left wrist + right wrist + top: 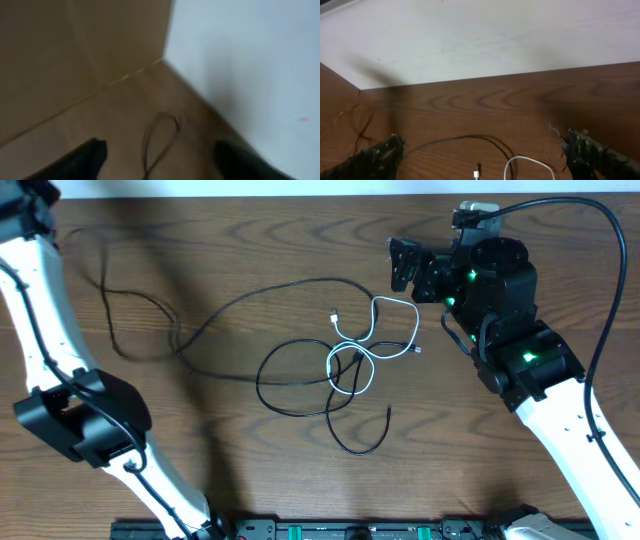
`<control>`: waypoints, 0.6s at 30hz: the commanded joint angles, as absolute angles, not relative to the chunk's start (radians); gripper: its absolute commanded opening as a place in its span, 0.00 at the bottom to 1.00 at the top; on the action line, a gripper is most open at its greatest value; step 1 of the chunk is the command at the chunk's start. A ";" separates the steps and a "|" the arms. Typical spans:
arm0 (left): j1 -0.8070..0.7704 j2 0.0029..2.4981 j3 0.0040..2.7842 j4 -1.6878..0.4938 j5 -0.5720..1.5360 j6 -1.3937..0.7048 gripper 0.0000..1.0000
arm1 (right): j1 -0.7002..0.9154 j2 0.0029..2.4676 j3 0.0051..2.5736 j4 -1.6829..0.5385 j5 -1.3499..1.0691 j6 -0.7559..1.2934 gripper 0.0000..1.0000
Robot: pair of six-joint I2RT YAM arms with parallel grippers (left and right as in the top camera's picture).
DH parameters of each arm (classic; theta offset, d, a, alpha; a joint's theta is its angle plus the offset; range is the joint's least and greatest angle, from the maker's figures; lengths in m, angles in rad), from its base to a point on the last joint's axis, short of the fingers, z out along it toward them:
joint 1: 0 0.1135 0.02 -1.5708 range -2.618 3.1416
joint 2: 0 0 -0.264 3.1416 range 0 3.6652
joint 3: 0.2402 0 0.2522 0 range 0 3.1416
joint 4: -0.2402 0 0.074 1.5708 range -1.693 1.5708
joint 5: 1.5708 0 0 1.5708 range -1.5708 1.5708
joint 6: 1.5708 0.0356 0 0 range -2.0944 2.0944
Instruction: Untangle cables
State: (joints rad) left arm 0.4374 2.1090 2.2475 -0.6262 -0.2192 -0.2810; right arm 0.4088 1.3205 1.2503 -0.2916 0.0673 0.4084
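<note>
The cables lie tangled mid-table. A white cable (371, 340) loops through a black cable (290, 380) that curls toward the front. A second, long black cable (240, 300) runs from the knot to the far left, ending in a loop (125, 320). My right gripper (405, 265) hovers open just right of and behind the knot; in its wrist view the black cable (470, 137) and white cable (530, 162) lie between its fingers (380, 157). My left gripper (160, 165) is moving and opening at the far left corner, above a black cable loop (160, 135), holding nothing.
The table's back edge (485, 77) meets a pale wall just beyond both grippers. The left arm (80, 415) stretches along the left side. The right arm's thick black cable (610, 290) arcs over the right side. A rail (330, 530) borders the front.
</note>
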 commanded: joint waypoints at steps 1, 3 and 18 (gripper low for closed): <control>0.464 2.114 2.253 -0.680 -0.236 -0.233 0.79 | 0.407 1.329 1.262 -0.293 0.073 0.391 0.99; 0.467 2.113 2.252 -0.726 -0.203 -0.233 0.82 | 0.407 1.329 1.262 -0.293 0.068 0.391 0.99; 0.388 2.112 2.094 -1.281 0.325 -0.233 0.89 | 0.407 1.329 1.262 -0.353 0.059 0.392 0.99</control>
State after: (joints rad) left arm 0.4229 2.1113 2.1548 -1.2270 0.2443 -0.2455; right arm 0.4088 1.3224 1.2503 -0.3508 0.0666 0.4084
